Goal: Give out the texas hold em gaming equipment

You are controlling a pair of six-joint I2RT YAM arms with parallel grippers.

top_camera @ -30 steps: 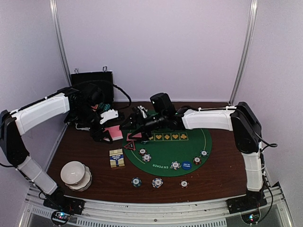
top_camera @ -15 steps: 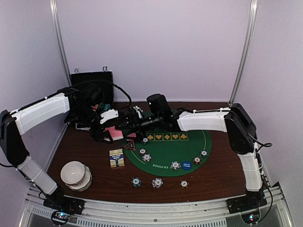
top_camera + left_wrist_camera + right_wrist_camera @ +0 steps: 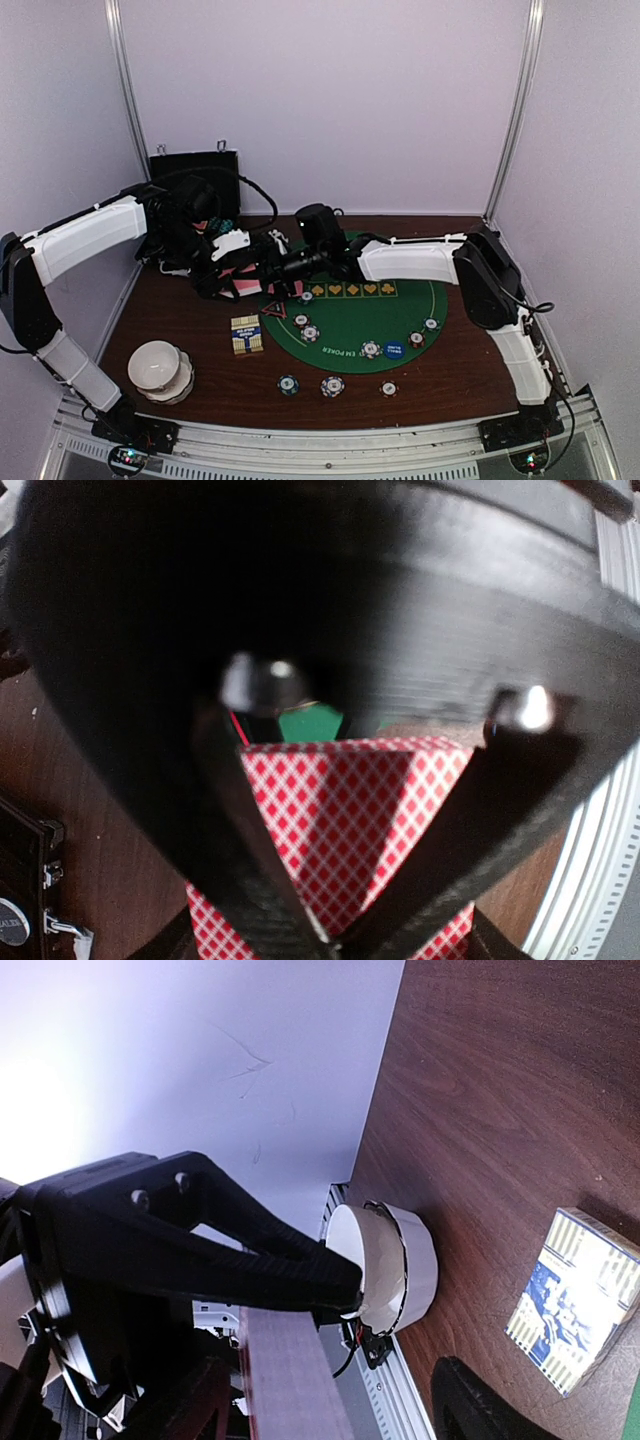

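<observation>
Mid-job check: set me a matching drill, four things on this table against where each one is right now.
Things:
1 cards
2 card box
3 bowls
4 blue button

Places:
A on the green mat
B near-left corner of the table
C gripped in the left tool
D on bare wood beside the mat's left edge

Pairs: 1-C, 2-D, 3-B, 4-A

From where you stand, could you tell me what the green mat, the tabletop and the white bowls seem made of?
Green mat: likely felt or fabric, matte, with printed lettering and no glare. Tabletop: wood or wood-look laminate, dark brown with visible grain. White bowls: smooth, opaque plastic or ceramic; the look leaves it open.
</observation>
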